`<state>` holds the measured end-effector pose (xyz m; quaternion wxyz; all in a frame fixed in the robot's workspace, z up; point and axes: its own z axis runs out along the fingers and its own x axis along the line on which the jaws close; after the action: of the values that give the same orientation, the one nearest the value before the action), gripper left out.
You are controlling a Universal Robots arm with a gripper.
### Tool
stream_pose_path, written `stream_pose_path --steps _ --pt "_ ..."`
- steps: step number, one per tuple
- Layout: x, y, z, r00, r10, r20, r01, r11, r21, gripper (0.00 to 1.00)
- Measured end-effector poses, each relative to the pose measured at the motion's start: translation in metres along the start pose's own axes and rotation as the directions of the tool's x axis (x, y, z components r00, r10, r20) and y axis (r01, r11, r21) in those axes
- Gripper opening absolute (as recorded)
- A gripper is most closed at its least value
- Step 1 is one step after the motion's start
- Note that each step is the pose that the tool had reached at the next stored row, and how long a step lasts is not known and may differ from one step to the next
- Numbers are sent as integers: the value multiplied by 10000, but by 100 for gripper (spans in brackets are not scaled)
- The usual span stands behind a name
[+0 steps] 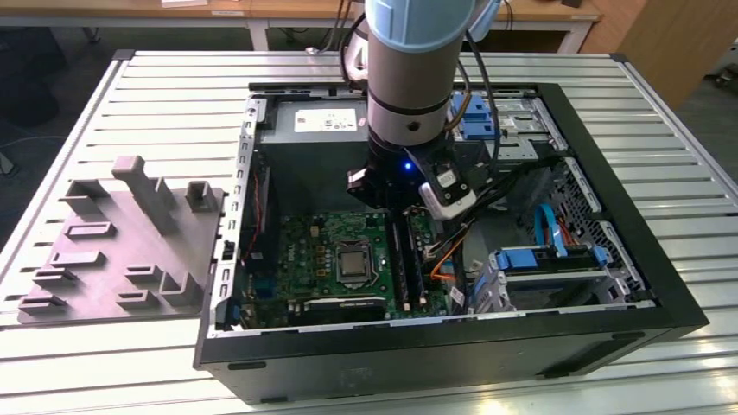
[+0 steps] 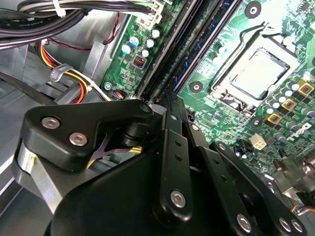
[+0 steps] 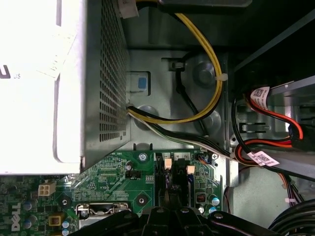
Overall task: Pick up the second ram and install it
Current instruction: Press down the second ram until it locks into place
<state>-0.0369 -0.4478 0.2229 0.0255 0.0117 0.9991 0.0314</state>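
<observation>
In the exterior view my gripper (image 1: 400, 210) is down inside the open computer case (image 1: 628, 259), over the end of the black memory slots (image 1: 403, 259) nearest the grey power-supply box (image 1: 311, 121). In the second wrist view a long dark blue stick, the second ram (image 2: 194, 56), stands on edge between the slot strips and runs away from my gripper (image 2: 166, 97). The fingers (image 2: 170, 147) look pressed together at that end of the stick. Whether they touch it is hidden. The first wrist view shows the gripper (image 3: 170, 215) over the slots' pale latches (image 3: 168, 163).
The silver processor (image 2: 258, 73) sits in its socket beside the slots. Yellow, red and black cables (image 3: 206, 73) run along the case wall close to the arm. A silver drive cage (image 1: 542, 259) with blue clips fills part of the case's right side. A grey parts fixture (image 1: 127, 233) lies on the slatted table.
</observation>
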Motion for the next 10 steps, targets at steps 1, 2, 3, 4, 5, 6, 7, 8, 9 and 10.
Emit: stream_pose_path --steps 1,2,3,4,5,6,7,8,9,10 --pt "0 0 7 10000 1 1 -1 10000 -2 10" --pt "1 -1 11 10000 0 0 0 10000 -2 10" --pt "1 -1 11 10000 1 -1 -1 10000 0 10" --pt "1 -1 11 10000 1 -2 -1 10000 1 10" --pt "1 -1 11 10000 1 -2 -1 10000 2 10" --pt "1 -1 11 10000 0 -2 0 10000 1 10" --pt "1 -1 19 10000 1 0 -1 10000 -6 10" --pt "2 -2 22 10000 1 -2 -1 10000 -6 10" --pt "1 -2 22 10000 1 -2 -1 10000 -6 10" --pt "2 -2 22 10000 1 -2 -1 10000 -7 10"
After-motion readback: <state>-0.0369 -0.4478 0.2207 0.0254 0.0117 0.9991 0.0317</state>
